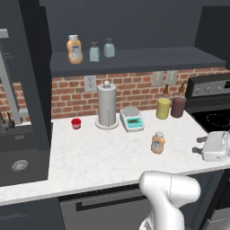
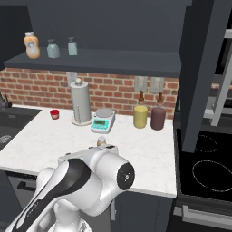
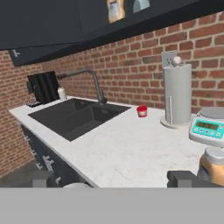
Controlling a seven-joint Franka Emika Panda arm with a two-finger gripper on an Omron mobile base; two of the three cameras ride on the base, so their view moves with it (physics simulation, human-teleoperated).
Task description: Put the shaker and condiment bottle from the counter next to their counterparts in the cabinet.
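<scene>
orange and upright, the condiment bottle is found on the counter, near the front edge and toward the stove end, forward of the teal scale. in the hand view it sits at the lower right, just beside and beyond the right fingertip, so it lies a little off to one side of the gripper rather than between the tips. its long axis is vertical, cap up. the fingers are spread to their widest, with nothing between them.

up on the shelf board of the cabinet, toward its sink end, an orange bottle is seen with two pale teal shakers close beside it; which of the two is the shaker to be moved cannot be told apart by sight. judged from this, only the bottle on the counter remains to be carried.

the coming move is judged to depend on a sideways shift of the hand toward the bottle, until its body is centred between the tips.
</scene>
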